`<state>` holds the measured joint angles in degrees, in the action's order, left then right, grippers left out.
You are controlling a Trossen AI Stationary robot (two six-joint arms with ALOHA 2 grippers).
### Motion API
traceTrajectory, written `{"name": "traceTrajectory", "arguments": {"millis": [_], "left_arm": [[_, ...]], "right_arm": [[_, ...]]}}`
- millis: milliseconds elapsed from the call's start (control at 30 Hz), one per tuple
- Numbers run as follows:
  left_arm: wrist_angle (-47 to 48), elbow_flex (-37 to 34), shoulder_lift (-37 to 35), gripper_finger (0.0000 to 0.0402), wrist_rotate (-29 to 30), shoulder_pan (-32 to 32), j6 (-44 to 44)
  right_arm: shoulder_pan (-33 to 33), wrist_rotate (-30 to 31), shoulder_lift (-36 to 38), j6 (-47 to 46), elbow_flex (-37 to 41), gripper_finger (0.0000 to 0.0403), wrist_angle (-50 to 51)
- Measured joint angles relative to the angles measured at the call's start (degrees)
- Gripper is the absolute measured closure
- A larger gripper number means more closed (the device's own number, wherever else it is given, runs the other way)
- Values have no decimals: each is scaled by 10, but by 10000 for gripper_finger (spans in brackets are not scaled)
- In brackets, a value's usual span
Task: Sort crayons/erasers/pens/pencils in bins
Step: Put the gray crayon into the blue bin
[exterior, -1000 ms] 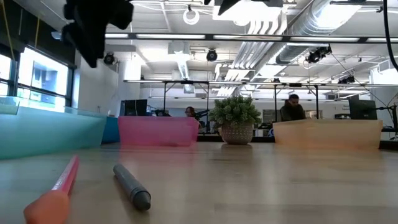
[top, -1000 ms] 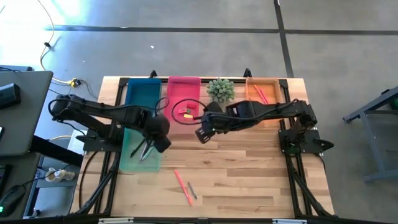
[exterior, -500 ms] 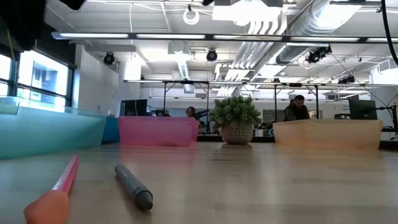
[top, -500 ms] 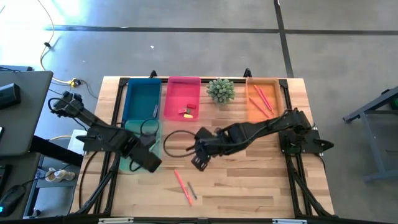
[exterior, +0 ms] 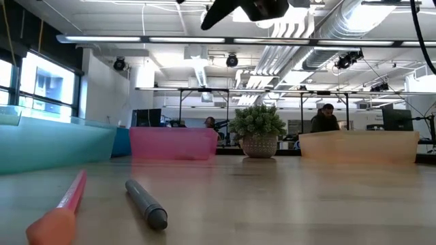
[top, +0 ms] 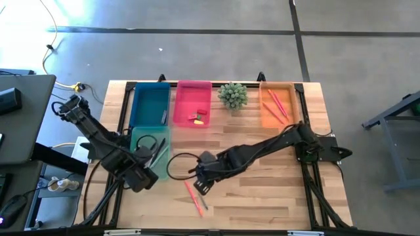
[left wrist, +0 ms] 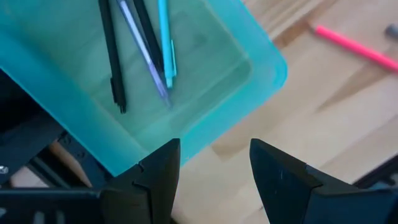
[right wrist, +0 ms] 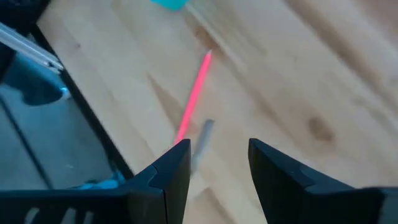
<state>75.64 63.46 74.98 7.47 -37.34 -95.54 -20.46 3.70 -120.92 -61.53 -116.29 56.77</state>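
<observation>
Right gripper (top: 202, 181): released, fingers (right wrist: 171, 171) parted and holding nothing, hanging over the wooden tabletop (top: 262, 190) just beside the loose sticks.
Left gripper (top: 141, 178): released, empty, at the near corner of the pale teal translucent plastic bin (top: 152, 145).
Loose items: a salmon-pink thin pencil (top: 192, 196) and a short grey stick (top: 203, 200) lie side by side on the tabletop, near its front edge.
Pale teal bin contents: dark, lilac and light blue sticks (left wrist: 140, 43).
Blue plastic bin (top: 150, 104): one thin stick against its right wall.
Pink plastic bin (top: 193, 103): small red and yellow erasers (top: 197, 118).
Orange plastic bin (top: 276, 105): several salmon-pink pencils (top: 273, 102).
Round spiky green plant (top: 232, 94): between the pink and orange bins.
</observation>
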Motion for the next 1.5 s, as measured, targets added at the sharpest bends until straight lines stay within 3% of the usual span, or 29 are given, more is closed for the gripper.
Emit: {"name": "traceTrajectory", "arguments": {"millis": [467, 800, 1200, 1500], "left_arm": [[0, 0, 0, 221, -7, -69, -14], [0, 0, 0, 221, 7, -79, -11], [31, 0, 0, 221, -9, -79, 62], [78, 0, 0, 221, -21, -76, 77]], "right_arm": [[-29, -31, -66, -96, 0, 249, -153], [-46, -28, -84, -102, -3, 249, -168], [-58, 43, -83, -45, -134, 249, -164], [-55, 49, -83, -55, -157, 249, -121]]}}
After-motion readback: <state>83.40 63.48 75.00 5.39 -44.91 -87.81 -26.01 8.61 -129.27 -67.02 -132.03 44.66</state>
